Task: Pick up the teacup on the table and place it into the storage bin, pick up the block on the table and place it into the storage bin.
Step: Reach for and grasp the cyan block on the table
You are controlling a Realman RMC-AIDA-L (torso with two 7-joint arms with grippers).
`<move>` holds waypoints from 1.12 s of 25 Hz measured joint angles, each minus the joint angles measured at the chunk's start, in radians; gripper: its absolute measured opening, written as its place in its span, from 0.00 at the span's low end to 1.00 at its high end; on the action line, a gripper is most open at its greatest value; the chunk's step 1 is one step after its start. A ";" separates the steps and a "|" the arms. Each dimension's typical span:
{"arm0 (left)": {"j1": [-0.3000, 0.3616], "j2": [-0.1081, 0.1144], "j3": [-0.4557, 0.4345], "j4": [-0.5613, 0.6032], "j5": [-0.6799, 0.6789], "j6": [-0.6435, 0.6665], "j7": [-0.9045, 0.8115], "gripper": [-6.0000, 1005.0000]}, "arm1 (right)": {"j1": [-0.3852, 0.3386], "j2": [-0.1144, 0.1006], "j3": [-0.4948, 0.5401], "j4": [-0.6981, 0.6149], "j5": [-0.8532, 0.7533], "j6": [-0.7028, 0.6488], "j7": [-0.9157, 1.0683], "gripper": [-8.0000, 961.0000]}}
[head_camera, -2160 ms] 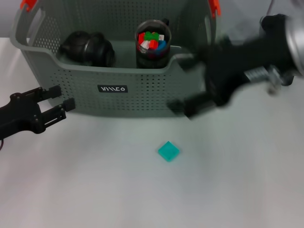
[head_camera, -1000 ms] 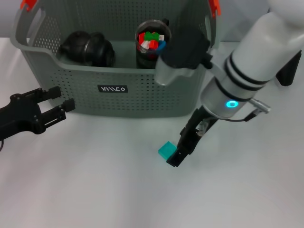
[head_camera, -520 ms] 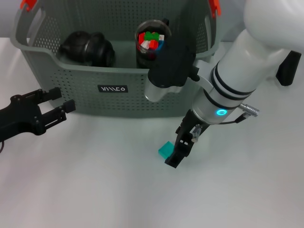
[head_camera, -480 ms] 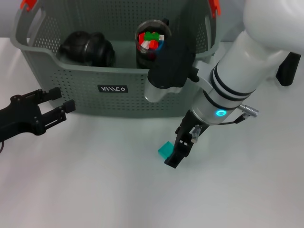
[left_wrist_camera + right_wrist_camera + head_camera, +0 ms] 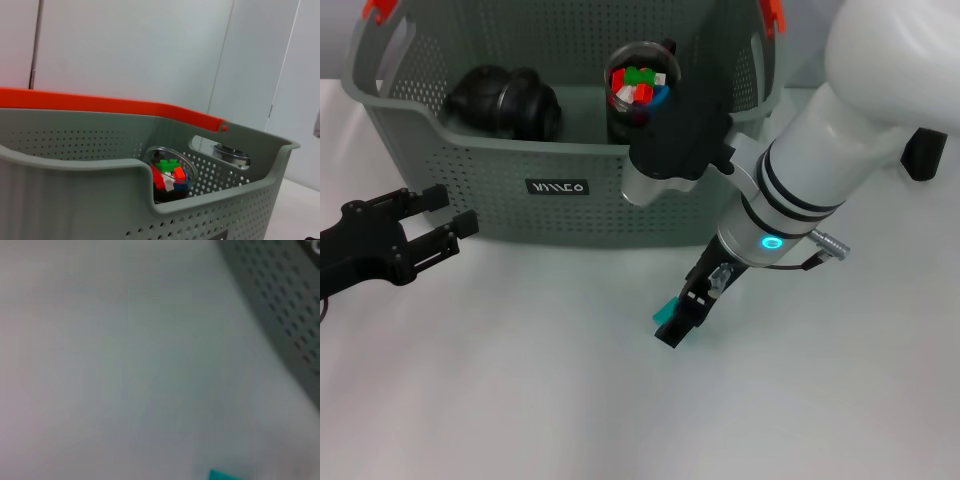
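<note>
The right tool (image 5: 676,322) is down at the teal block (image 5: 664,311) on the white table (image 5: 520,400), at 6 o'clock from the grey storage bin (image 5: 555,190); whether its fingers are apart or together cannot be told. A good pick likely needs the block centred before closing, then a straight lift. The right arm slants in from 2 o'clock. The left tool (image 5: 442,226) rests at 9 o'clock, fingers apart

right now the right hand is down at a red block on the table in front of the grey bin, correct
Not quite: the block is teal, not red, as the head view shows. The rest holds: the right hand is down at it on the table, in front of the grey bin.
</note>
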 joint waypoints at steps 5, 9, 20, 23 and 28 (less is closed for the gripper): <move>0.000 0.000 0.000 0.000 0.000 0.000 0.000 0.56 | 0.006 0.000 -0.020 0.023 0.004 0.024 0.010 0.95; 0.000 0.000 0.000 0.000 0.000 -0.001 0.000 0.56 | 0.007 0.001 -0.027 0.025 0.008 0.030 0.012 0.90; 0.000 0.000 0.000 -0.001 0.000 -0.009 0.000 0.56 | 0.010 0.005 -0.047 0.039 0.017 0.038 0.019 0.71; 0.000 0.000 0.000 -0.001 0.000 -0.009 0.000 0.56 | 0.011 0.005 -0.056 0.048 0.017 0.053 0.022 0.71; 0.000 0.000 0.000 -0.002 0.000 -0.009 0.000 0.56 | 0.020 0.005 -0.058 0.066 0.016 0.060 0.024 0.71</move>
